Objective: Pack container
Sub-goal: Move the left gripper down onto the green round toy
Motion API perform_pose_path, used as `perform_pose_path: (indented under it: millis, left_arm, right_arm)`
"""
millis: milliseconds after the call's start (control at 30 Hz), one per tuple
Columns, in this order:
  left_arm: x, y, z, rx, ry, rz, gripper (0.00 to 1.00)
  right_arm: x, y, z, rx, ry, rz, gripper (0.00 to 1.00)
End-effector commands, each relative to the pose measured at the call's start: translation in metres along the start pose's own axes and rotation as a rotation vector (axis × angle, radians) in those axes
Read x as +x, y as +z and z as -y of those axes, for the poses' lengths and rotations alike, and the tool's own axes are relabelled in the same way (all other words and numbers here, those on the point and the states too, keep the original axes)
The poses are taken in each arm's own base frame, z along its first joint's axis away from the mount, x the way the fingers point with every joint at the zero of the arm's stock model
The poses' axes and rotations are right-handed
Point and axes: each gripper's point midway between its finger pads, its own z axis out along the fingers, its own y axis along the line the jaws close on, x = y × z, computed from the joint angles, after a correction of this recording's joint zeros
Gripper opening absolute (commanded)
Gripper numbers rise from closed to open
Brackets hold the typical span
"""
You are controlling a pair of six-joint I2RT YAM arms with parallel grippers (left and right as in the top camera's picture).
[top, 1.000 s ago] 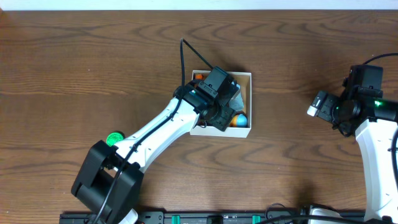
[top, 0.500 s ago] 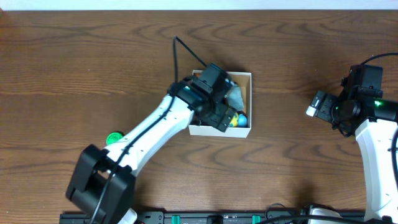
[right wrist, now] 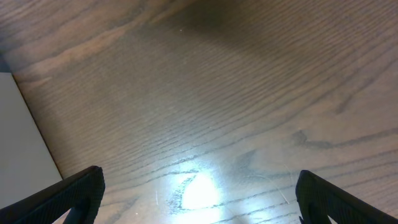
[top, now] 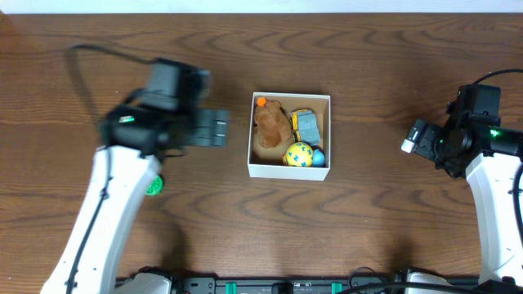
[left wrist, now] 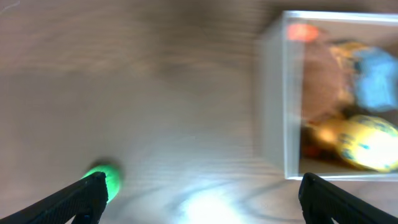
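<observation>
Left jaws: spread wide, seen from the left wrist as two dark fingertips [left wrist: 87, 193] at the bottom corners, with only bare bench [left wrist: 155, 93] between and nothing held. Just beside the left fingertip, a small green thing [left wrist: 107, 177], too blurred to name. At the right of the same view, the container [left wrist: 273, 106], white wall toward the camera, with blurred toys inside. From overhead, the left jaws only a dark smear, left of the container and apart from it, opening not readable there. Sharper from above: container upright near the middle of the bench, holding a brown plush [top: 268, 129], a grey and yellow car [top: 306, 124], a yellow ball [top: 298, 153], a blue ball [top: 318, 158] and a small orange piece [top: 261, 102] in its far left corner. Green thing half hidden by the left arm [top: 106, 204] there. Right jaws: also wide and empty, dark fingertips [right wrist: 81, 186] at the bottom corners of the right wrist view, over wood grain; at the left edge a pale flat surface [right wrist: 22, 143], cannot tell what. Overhead: right jaws well apart from the container, near the right side.
</observation>
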Motion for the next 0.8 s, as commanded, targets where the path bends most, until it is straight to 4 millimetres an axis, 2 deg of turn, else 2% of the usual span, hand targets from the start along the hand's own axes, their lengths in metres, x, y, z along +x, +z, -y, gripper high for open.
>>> perform_pose_path:
  millis: [0,200,300,533,767]
  left_arm:
    - [0.005,-0.01,-0.051,-0.097,-0.252,-0.012,0.98]
    - [0.036,0.012,-0.102,-0.134,-0.467,-0.12,0.98]
    - [0.052,0.032,-0.118,-0.127,-0.547,-0.165,0.98]
    - [0.087,0.086,-0.131,-0.077,-0.639,-0.253,0.98]
    - [0.112,0.117,-0.132,-0.08,-0.653,-0.342,0.98]
  right_arm:
    - [0.002,0.003,0.0,-0.004,-0.01,-0.014,0.99]
    - [0.004,0.003,-0.003,-0.019,-0.012,-0.02,0.99]
    - [0.004,0.003,-0.003,-0.019,-0.012,-0.019,0.99]
    - [0.004,0.003,-0.004,-0.025,-0.012,-0.021,0.99]
    - [0.004,0.003,-0.004,-0.025,-0.019,-0.02,0.99]
